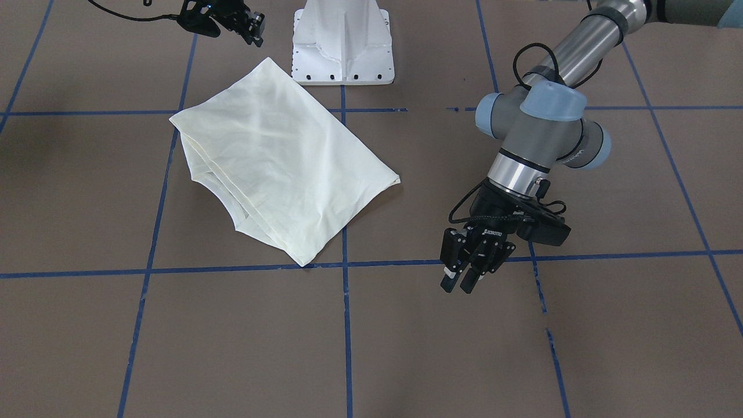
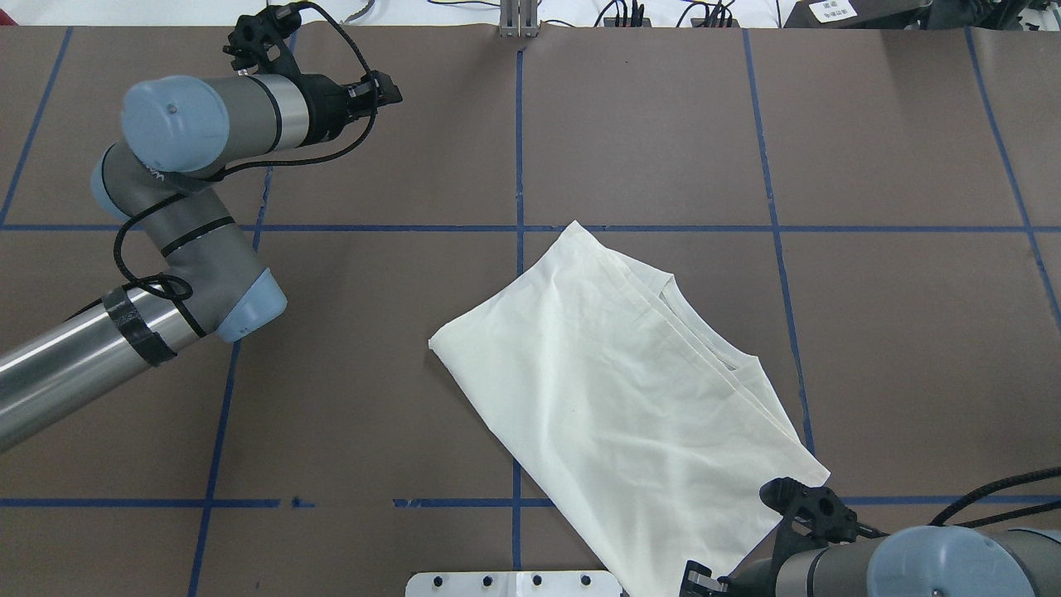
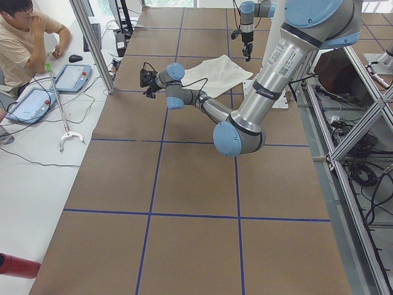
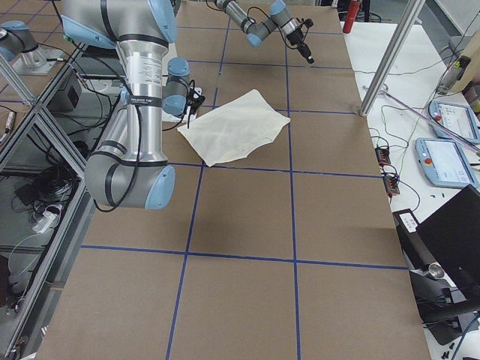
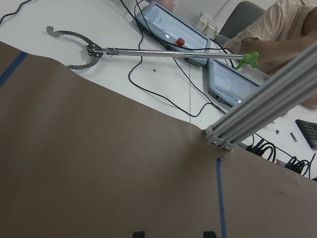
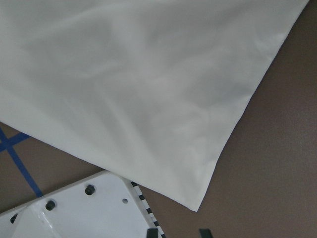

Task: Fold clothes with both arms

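Jaws of the left gripper [image 1: 458,283] and right gripper [image 1: 255,36] stand slightly parted, empty. The T-shirt [image 1: 278,162] lies folded near the table's [image 1: 522,348] robot-side edge. Further folding likely wants matched corners lifted evenly.

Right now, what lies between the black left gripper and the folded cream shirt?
Only bare brown table crossed by blue tape lines, seen in the front-facing view.

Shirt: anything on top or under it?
Nothing lies on the shirt, plain cream side up. Brown table shows all round it; whatever is beneath, including its lower layers, is covered.
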Robot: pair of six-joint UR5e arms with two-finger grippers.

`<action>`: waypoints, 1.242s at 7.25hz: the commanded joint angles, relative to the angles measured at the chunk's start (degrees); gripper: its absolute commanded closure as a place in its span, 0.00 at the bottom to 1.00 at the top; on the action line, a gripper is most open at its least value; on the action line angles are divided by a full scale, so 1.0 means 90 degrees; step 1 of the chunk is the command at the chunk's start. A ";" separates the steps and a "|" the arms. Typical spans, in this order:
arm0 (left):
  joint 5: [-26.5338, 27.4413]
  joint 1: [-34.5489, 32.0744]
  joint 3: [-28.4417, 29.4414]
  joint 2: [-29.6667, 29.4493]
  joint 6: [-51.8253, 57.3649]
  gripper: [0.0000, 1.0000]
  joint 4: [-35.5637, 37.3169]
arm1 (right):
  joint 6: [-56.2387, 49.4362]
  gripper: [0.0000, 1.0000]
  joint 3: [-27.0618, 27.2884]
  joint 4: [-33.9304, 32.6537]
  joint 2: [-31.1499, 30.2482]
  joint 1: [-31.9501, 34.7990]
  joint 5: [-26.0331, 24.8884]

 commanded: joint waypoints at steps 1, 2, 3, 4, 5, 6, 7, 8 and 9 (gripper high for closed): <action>-0.1253 0.0248 -0.0731 0.0507 -0.1151 0.50 0.0053 | -0.0006 0.00 0.0059 0.0005 0.0061 0.0812 -0.0023; -0.1269 0.0463 -0.1296 0.0811 -0.2001 0.46 0.0284 | -0.0035 0.00 0.0031 -0.0005 0.0071 0.1495 -0.0013; -0.1143 0.1045 -0.1795 0.0969 -0.2377 0.46 0.1167 | -0.0065 0.00 -0.0057 0.0005 0.0100 0.2130 -0.0013; -0.0600 0.1534 -0.1954 0.0932 -0.2410 0.46 0.1746 | -0.0365 0.00 -0.0386 0.0005 0.0380 0.2678 0.0016; -0.0015 0.2042 -0.1850 0.0970 -0.2410 0.46 0.1839 | -0.0735 0.00 -0.0844 0.0015 0.0751 0.3089 0.0055; 0.0136 0.2279 -0.1733 0.0961 -0.2391 0.46 0.1898 | -0.0806 0.00 -0.1255 0.0025 0.1025 0.3239 0.0045; 0.0176 0.2281 -0.1789 0.0951 -0.2390 0.45 0.2198 | -0.0807 0.00 -0.1336 0.0025 0.1086 0.3230 0.0036; 0.0205 0.2301 -0.1848 0.0883 -0.2400 0.38 0.2684 | -0.0807 0.00 -0.1424 0.0054 0.1096 0.3230 0.0036; 0.0486 0.2388 -0.1810 0.0902 -0.2400 0.36 0.2718 | -0.0807 0.00 -0.1444 0.0064 0.1096 0.3240 0.0036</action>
